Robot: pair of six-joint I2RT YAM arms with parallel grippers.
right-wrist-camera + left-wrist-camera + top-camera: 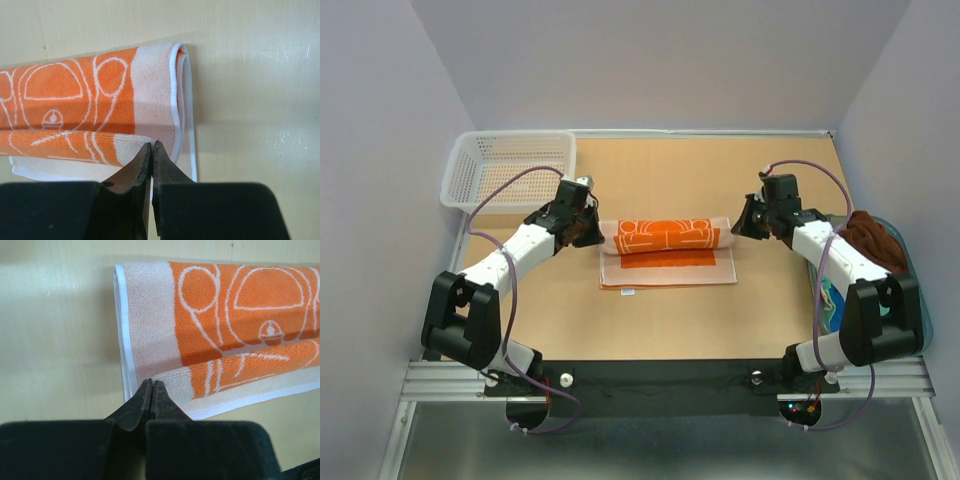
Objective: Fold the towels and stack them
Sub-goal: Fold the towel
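A white mesh basket (510, 166) stood at the far left corner of the tabletop (770, 300). The left claw (151, 385) was closed, its 2 fingers pressed together with their tips at the left end of the orange towel (668, 248). Whether any cloth was pinched could not be told. The towel lay mid-tabletop, its far part folded over toward the near edge, with the pale border showing. The right claw (152, 146) was likewise closed at the towel's right-end corner, and its grip on the cloth was equally unclear. Far right, a dark brown towel (876, 238) sat heaped in a translucent tub (917, 292) above a green-blue printed towel (829, 303).
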